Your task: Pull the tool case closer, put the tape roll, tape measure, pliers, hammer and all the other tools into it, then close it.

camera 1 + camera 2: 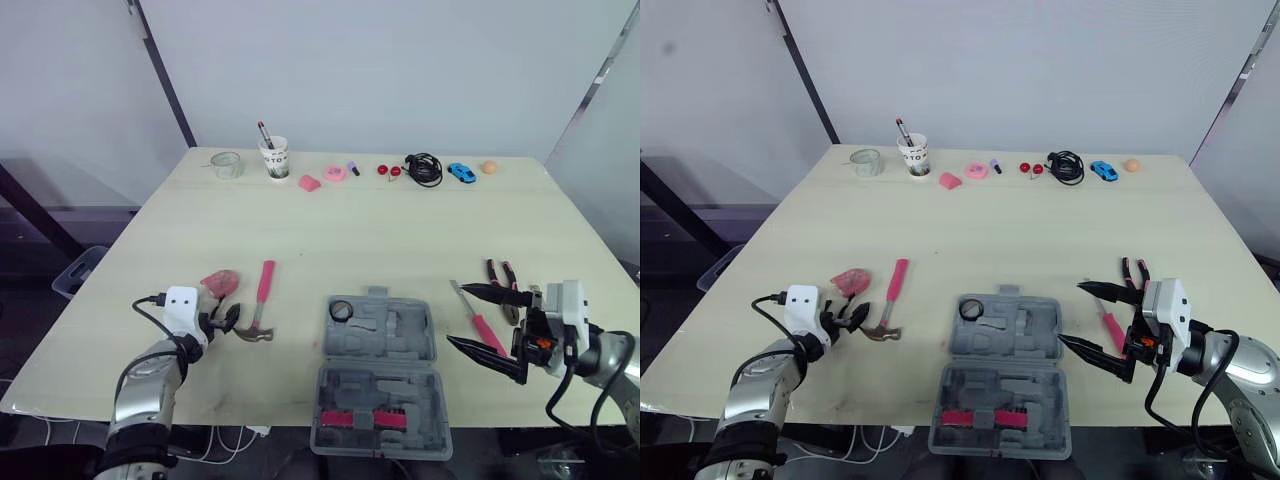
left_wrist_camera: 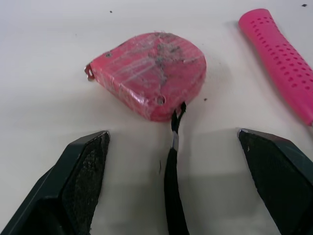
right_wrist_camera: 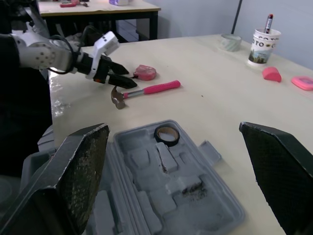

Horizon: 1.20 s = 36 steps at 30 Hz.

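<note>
The tool case [image 1: 405, 335] lies open at the near edge of the table [image 1: 350, 230], roughly in the middle. Both grey halves are spread flat. The tape roll [image 1: 341, 311] sits in the far half, at its left corner, and a pink strip of bits [image 1: 362, 419] sits in the near half.

To the left of the case lies the hammer [image 1: 263, 295], pink handle pointing away, head nearest the robot. Just beyond it is the pink tape measure [image 1: 220, 283]. The left gripper [image 1: 226, 320] hovers low close behind the tape measure with its jaws wide apart. The measure's black strap [image 2: 173, 166] trails back between them, and the hammer head is just beside it.

On the right, the right gripper [image 1: 457, 314] has its jaws spread wide over the screwdriver [image 1: 478, 320], partly covering it. The pliers [image 1: 503, 278] lie just past it.

Along the far edge stand a clear jar [image 1: 227, 165], a cup [image 1: 275, 160] holding a pen [image 1: 264, 132], a black cable [image 1: 425, 168], a blue toy car [image 1: 461, 172] and an orange ball [image 1: 489, 167], all well apart from the tools.
</note>
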Motion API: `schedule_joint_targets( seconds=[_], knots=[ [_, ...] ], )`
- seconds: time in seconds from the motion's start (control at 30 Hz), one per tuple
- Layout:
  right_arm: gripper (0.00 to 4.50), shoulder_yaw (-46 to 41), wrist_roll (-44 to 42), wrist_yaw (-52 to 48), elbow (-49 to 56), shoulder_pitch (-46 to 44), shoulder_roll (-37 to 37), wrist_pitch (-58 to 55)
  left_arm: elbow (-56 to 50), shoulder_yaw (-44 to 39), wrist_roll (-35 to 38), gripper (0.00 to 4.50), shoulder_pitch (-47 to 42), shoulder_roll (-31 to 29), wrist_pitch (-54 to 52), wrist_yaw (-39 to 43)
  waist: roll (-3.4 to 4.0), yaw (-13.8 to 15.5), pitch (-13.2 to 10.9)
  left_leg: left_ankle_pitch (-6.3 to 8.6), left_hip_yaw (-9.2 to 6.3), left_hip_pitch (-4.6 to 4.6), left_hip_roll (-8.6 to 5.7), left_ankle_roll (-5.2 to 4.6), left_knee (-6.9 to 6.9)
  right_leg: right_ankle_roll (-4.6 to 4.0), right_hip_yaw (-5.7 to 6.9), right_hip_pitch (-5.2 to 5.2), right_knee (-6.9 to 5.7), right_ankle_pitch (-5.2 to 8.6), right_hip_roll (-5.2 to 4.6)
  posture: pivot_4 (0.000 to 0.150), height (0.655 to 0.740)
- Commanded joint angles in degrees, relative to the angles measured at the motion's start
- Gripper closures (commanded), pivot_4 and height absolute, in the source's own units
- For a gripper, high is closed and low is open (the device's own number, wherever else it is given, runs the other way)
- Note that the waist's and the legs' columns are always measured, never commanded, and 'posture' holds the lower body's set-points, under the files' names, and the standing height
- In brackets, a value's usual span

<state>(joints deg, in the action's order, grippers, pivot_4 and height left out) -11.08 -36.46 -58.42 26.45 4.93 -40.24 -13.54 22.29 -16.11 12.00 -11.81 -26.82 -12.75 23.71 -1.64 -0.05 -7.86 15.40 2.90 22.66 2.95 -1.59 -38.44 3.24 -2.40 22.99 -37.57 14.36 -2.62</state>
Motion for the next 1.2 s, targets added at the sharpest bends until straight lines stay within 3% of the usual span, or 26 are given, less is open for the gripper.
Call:
schedule_joint_targets(
  seconds=[0.03, 0.1, 0.2, 0.23, 0.27, 0.37, 0.4, 0.73, 1.2],
  knots=[
    [0.0, -0.11, -0.14, -0.19, 0.85, -1.27, 0.04, 0.74, 2.99, 0.92, -0.86, 0.27, -1.41, -0.19, 1.02, 0.23, 0.01, 0.13, 0.0, 0.0, 0.0, 0.0, 0.0, 0.0, 0.0, 0.0, 0.01, 0.0, 0.0, 0.0, 0.0, 0.15, 0.74],
    [0.0, 0.0, 0.1, -0.23, 0.39, -1.39, 0.24, 0.99, 3.97, 1.12, -1.2, 0.86, -1.99, -0.27, 1.57, 0.31, 0.01, 0.22, 0.0, 0.0, 0.0, 0.0, -0.01, 0.0, 0.0, 0.0, 0.02, -0.01, 0.0, 0.0, 0.0, 0.15, 0.74],
    [0.0, 0.07, 0.49, -0.06, 0.13, -1.44, 0.39, 1.13, 4.85, 1.24, -1.27, 2.16, -2.32, -0.3, 2.19, 0.48, 0.01, 0.33, 0.01, 0.0, 0.0, 0.0, -0.01, 0.0, 0.0, 0.0, 0.01, -0.01, 0.0, 0.0, 0.0, 0.15, 0.74],
    [0.0, 0.22, 0.66, 0.1, 0.24, -1.46, 0.39, 1.06, 5.03, 1.4, -1.32, 2.8, -2.28, -0.34, 2.23, 0.68, 0.01, 0.35, 0.0, 0.0, 0.0, 0.0, -0.01, 0.0, 0.0, 0.0, 0.01, -0.01, 0.0, 0.0, 0.0, 0.15, 0.74],
    [0.0, 0.32, 0.77, 0.21, 0.33, -1.47, 0.4, 1.0, 5.14, 1.52, -1.36, 2.91, -2.25, -0.37, 2.27, 0.82, 0.01, 0.36, 0.0, 0.0, 0.0, 0.0, 0.0, 0.0, 0.0, 0.0, 0.01, -0.01, 0.01, 0.0, -0.01, 0.15, 0.74],
    [0.0, 0.73, 1.01, 0.78, 0.59, -2.52, 0.13, 0.26, 5.22, 1.68, -1.46, 3.89, -1.78, -0.11, 2.66, 0.91, 0.01, 0.49, 0.01, 0.0, 0.0, 0.0, 0.0, 0.0, 0.0, 0.0, 0.01, -0.01, 0.01, 0.0, -0.01, 0.15, 0.74],
    [0.0, 0.78, 0.97, 0.93, 0.58, -2.99, 0.04, -0.01, 5.11, 1.64, -1.43, 4.42, -1.58, -0.01, 2.71, 0.89, 0.01, 0.5, 0.0, 0.0, 0.0, 0.0, 0.0, 0.0, 0.0, 0.0, 0.01, -0.01, 0.0, 0.0, -0.01, 0.15, 0.74],
    [0.0, 1.28, 0.68, 1.23, 0.45, -5.22, -0.02, -1.5, 2.48, 1.1, -1.02, 4.48, 1.18, 0.43, 2.99, 0.49, 0.02, 0.48, 0.01, 0.0, -0.01, 0.0, 0.01, 0.0, 0.01, 0.0, 0.0, -0.01, 0.01, 0.0, -0.02, 0.15, 0.74],
    [0.0, 1.81, 0.55, 0.71, 0.94, -4.04, 0.52, -1.68, -21.34, -1.62, 1.14, 4.48, 24.23, -3.68, -1.91, 4.78, 0.08, -0.73, 0.02, 0.01, 0.02, -0.07, 0.25, 0.01, 0.1, -0.24, -0.08, 0.04, 0.05, 0.13, -0.11, 0.15, 0.74]
  ],
)
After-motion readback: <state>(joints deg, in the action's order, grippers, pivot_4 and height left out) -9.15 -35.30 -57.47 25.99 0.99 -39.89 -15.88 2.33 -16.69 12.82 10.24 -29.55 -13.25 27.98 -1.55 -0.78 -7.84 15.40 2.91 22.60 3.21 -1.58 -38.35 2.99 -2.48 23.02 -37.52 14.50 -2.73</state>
